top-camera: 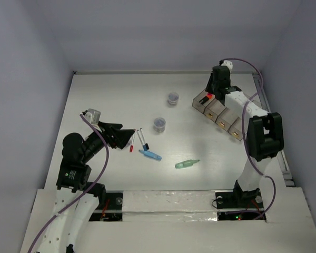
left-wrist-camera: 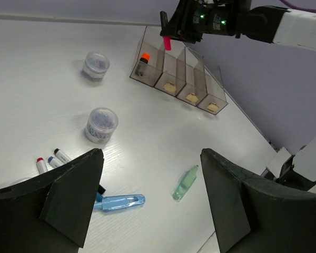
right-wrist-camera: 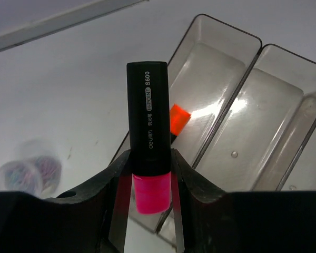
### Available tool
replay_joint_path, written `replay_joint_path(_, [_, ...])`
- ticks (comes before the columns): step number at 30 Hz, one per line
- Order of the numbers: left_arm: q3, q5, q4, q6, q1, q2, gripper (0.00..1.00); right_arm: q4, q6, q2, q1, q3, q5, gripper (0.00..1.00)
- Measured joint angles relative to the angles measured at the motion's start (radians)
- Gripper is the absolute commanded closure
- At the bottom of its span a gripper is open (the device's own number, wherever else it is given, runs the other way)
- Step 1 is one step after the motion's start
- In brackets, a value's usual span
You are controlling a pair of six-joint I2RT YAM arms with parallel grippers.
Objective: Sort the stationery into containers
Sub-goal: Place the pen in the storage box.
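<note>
Right hand (right-wrist-camera: 150,164) pinches the pink-black highlighter (right-wrist-camera: 147,116), whose "S600" print only the right wrist view shows.

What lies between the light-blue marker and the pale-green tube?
Nothing: the table between the light-blue marker and the pale-green tube is bare, as both the top external and left wrist views show.

At the upper right of the right wrist view, the four-bin tray of translucent smoky grey-brown plastic (right-wrist-camera: 237,87) is gleaming, glossy and smooth. The pink-and-black plastic highlighter (right-wrist-camera: 147,121) is showing a satin black barrel. The white tabletop (left-wrist-camera: 147,137) is looking smooth with a faint grain, and the light-blue translucent plastic marker (left-wrist-camera: 118,202) is glinting.
</note>
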Motion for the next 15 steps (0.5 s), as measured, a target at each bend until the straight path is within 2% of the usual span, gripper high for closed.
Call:
replay_joint_path(6, [0.0,0.0,0.0,0.0,0.0,0.0,0.29,-0.045,0.046,0.165,-0.047,0.126,-0.018,0.78])
replay_joint_path(15, [0.0,-0.005,-0.001,0.0,0.0,0.0,0.29,-0.072,0.113,0.18,-0.055,0.134,-0.026,0.63])
